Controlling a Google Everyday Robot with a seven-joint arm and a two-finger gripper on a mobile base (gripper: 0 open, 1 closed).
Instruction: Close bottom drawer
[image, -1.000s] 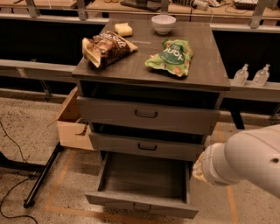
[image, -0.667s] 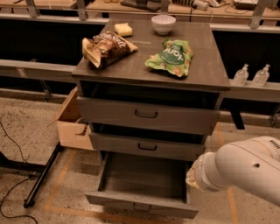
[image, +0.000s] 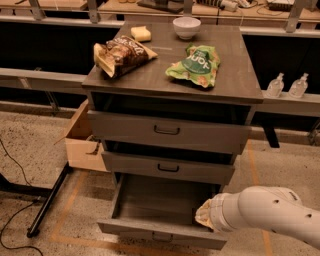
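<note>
You see the bottom drawer (image: 159, 202) at 6 o'clock, its front edge well forward of the middle drawer (image: 167, 169). Your end effector (image: 204, 216) sits over its right rim, 5 o'clock; whether it is wide or narrow cannot be told.

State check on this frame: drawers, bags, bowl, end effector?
Lowest grey wood drawer: pulled well out, nothing visible inside.
Middle grey wood drawer: mostly in.
Top grey wood drawer: mostly in.
End effector: at the open drawer's front corner, picture right.
White bowl: upright.
Brown crisp bag: lying down.
Green crisp bag: lying flat.
</note>
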